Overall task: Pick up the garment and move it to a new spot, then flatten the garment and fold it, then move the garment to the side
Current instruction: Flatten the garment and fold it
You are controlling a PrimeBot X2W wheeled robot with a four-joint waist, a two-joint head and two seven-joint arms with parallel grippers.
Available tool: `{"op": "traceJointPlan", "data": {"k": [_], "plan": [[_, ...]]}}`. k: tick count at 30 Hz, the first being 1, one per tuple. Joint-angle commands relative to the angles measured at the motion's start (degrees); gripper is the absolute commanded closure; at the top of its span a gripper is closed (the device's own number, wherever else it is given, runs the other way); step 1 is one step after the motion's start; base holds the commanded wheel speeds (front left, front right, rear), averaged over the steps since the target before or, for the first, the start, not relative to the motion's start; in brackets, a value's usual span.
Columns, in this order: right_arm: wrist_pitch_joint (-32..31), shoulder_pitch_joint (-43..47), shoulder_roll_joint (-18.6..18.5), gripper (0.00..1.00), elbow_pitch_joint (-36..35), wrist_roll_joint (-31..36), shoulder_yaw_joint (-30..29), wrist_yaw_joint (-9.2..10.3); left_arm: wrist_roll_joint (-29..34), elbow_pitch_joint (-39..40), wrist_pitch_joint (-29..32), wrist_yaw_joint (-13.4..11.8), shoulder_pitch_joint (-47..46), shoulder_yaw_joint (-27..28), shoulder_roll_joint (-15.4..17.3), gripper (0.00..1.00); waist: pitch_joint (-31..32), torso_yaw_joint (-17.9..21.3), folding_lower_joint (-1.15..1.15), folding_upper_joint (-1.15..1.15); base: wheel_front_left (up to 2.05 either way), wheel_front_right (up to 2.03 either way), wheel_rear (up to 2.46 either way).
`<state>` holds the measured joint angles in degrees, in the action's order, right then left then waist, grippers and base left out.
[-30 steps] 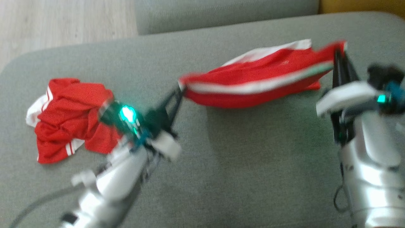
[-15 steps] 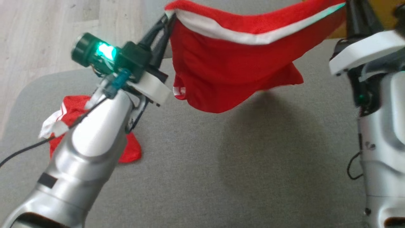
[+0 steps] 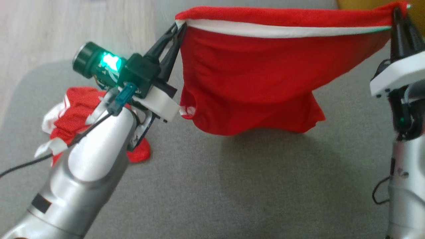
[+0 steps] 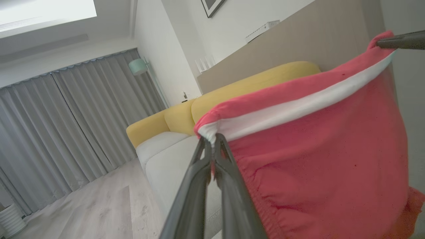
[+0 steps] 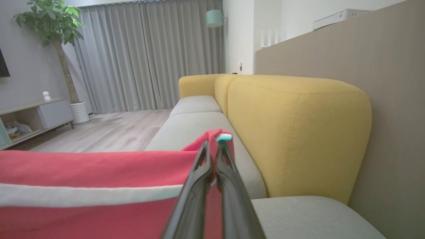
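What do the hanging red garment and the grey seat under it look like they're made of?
Red garment: probably a thin synthetic knit, matte; it hangs limply in soft folds. Grey seat: woven upholstery fabric, matte, with a fine grain visible.

Your head camera looks steeply down on the grey sofa seat [image 3: 232, 199] from close above. Your left wrist camera is tilted and angled upward, facing across the room toward the curtains [image 4: 66, 126] and the yellow backrest [image 4: 259, 83]. Your right wrist camera faces level along the same sofa toward those curtains. All three catch the top edge of the red garment [image 3: 252, 76] close up.
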<state>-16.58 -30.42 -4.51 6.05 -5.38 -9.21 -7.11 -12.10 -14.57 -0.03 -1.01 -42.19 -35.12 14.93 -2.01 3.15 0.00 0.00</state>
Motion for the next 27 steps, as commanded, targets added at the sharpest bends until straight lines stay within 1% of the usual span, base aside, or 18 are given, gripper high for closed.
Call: {"op": "traceJointPlan", "data": {"k": [1,3,6,9,10,13,15,16,19,22,24,26,27], "plan": [[-0.7,-4.6,0.1,1.00,-2.6,0.4,1.9,-0.37,0.4,2.1,0.6,0.2,-5.0,2.3,2.2,1.00,-3.5,0.3,0.00,0.00,0.00,0.00,0.00],[-1.1,-7.1,-0.3,1.00,-2.4,0.2,3.3,-0.37,1.8,1.8,1.0,1.0,-7.4,1.7,3.2,1.00,-6.4,0.8,0.00,0.00,0.00,0.00,0.00],[-0.7,-13.7,-1.5,1.00,0.2,-0.4,6.6,-0.37,2.7,-0.1,1.2,2.4,-12.7,2.1,4.1,1.00,-11.7,2.2,0.00,0.00,0.00,0.00,0.00],[2.0,-22.9,-2.8,1.00,6.6,-0.3,8.8,-0.37,3.3,-4.9,-0.1,3.8,-20.1,3.0,4.2,1.00,-16.0,3.3,0.00,0.00,0.00,0.00,0.00],[3.5,-26.4,-2.5,1.00,9.5,-0.6,9.5,-0.37,3.7,-6.9,-0.5,3.8,-22.7,3.5,4.5,1.00,-17.2,4.5,0.00,0.00,0.00,0.00,0.00],[8.5,-35.8,-2.6,1.00,19.5,0.5,9.9,-0.37,4.5,-14.7,-3.4,3.9,-30.6,4.2,3.0,1.00,-18.8,5.1,0.00,0.00,0.00,0.00,0.00],[12.3,-41.7,-2.3,1.00,25.6,1.5,9.3,-0.37,5.0,-19.6,-5.5,2.9,-36.1,4.8,1.3,1.00,-19.9,5.2,0.00,0.00,0.00,0.00,0.00],[12.3,-41.7,-2.3,1.00,25.6,1.5,9.3,-0.37,5.0,-19.6,-5.5,2.9,-36.1,4.8,1.3,1.00,-19.9,5.2,0.00,0.00,0.00,0.00,0.00],[18.5,-48.4,-1.1,1.00,33.3,1.9,7.3,-0.37,5.3,-26.0,-9.7,1.7,-42.5,5.8,-0.6,1.00,-20.7,5.4,0.00,0.00,0.00,0.00,0.00],[23.0,-51.1,-0.5,1.00,39.8,2.2,6.3,-0.37,4.7,-30.9,-13.0,1.3,-45.7,6.3,-2.7,1.00,-21.1,4.7,0.00,0.00,0.00,0.00,0.00],[24.5,-51.0,-0.3,1.00,43.9,2.3,6.8,-0.37,4.3,-32.5,-14.3,2.6,-45.9,5.8,-4.0,1.00,-21.2,4.3,0.00,0.00,0.00,0.00,0.00],[25.4,-50.0,-0.7,1.00,47.6,2.4,7.8,-0.37,3.7,-34.7,-14.6,5.9,-46.9,4.3,-4.7,1.00,-21.3,3.6,0.00,0.00,0.00,0.00,0.00],[25.4,-49.2,-1.0,1.00,49.5,2.3,8.3,-0.37,3.0,-36.2,-14.6,7.0,-47.7,3.8,-5.2,1.00,-21.3,3.2,0.00,0.00,0.00,0.00,0.00]]}}
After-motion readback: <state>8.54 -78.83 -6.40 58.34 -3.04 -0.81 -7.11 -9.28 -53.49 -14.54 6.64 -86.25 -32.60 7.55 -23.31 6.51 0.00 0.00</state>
